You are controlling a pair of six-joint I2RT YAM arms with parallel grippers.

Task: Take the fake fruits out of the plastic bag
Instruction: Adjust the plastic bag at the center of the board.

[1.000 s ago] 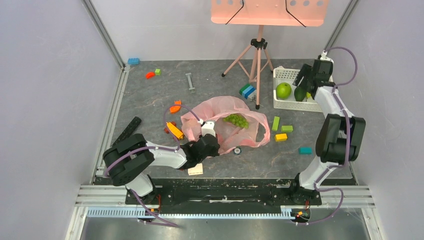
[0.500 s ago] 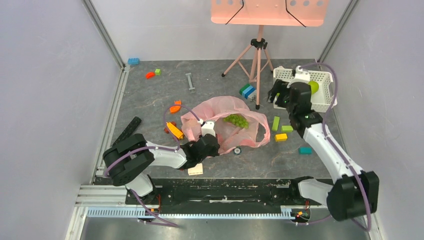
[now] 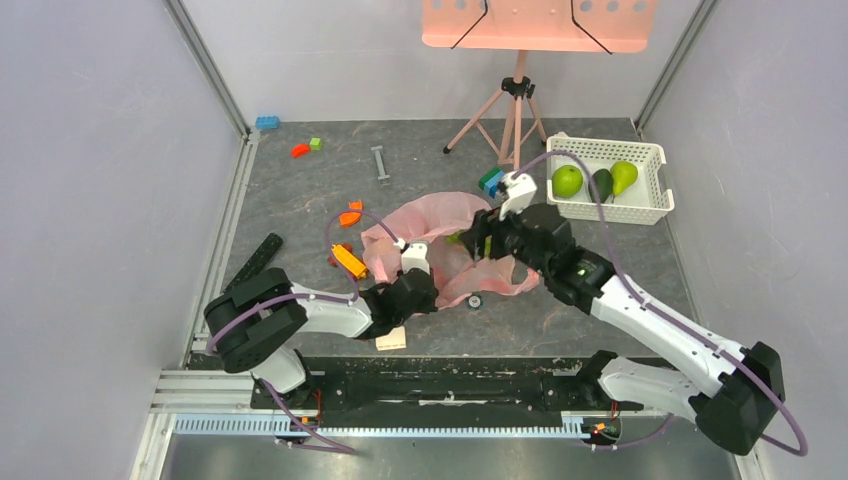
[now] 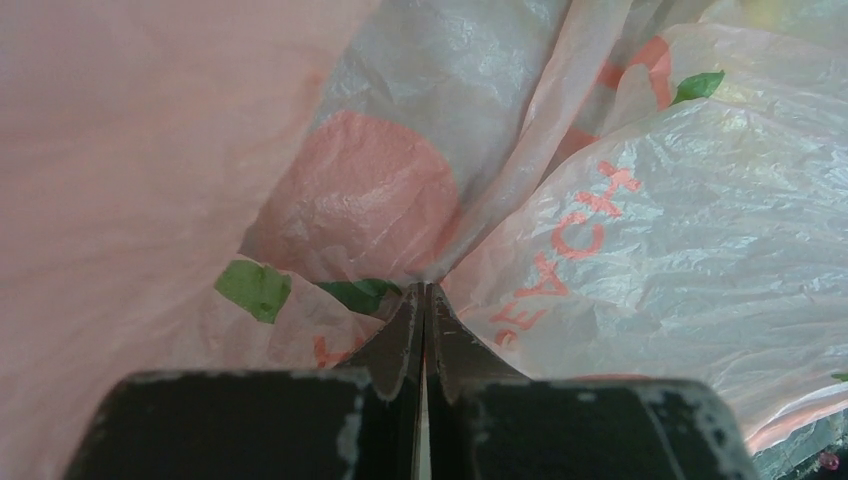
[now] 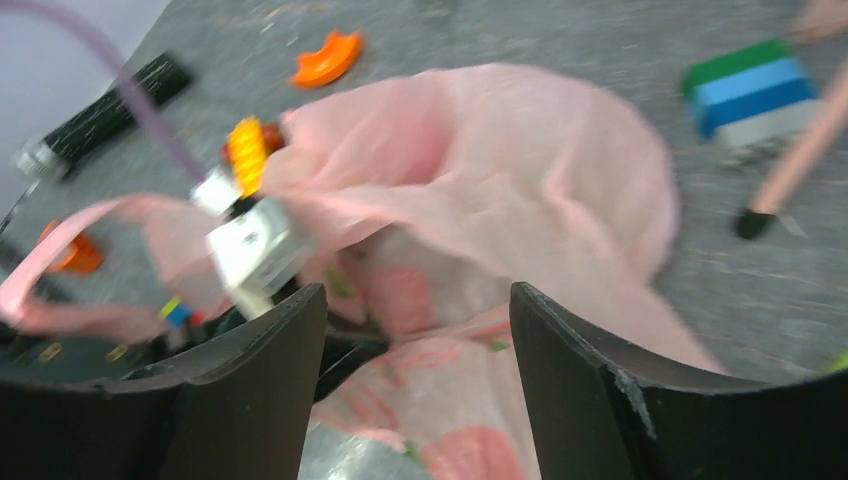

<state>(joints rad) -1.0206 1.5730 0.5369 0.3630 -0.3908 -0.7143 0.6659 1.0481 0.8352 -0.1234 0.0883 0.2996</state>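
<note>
The pink plastic bag (image 3: 440, 225) lies crumpled mid-table. My left gripper (image 3: 398, 292) is at the bag's near edge; in the left wrist view its jaws (image 4: 425, 292) are shut on a pinch of the bag's film (image 4: 620, 230). My right gripper (image 3: 478, 240) hangs over the bag's right side, open and with nothing in it (image 5: 418, 295), looking down at the bag (image 5: 500, 170). Only a sliver of the green grapes (image 3: 454, 238) shows beside it. A green apple (image 3: 567, 181), a dark avocado (image 3: 602, 185) and a green pear (image 3: 623, 176) lie in the white basket (image 3: 640, 208).
A pink tripod (image 3: 515, 130) stands just behind the bag. Loose blocks lie around: a yellow-orange one (image 3: 350, 262), an orange piece (image 3: 350, 214), a blue-green one (image 3: 491, 180), a wooden one (image 3: 391, 340). A black bar (image 3: 256, 262) lies at the left.
My right arm has swung from the basket at the back right leftward and forward over the bag, still open. The left gripper has kept its hold on the bag.
</note>
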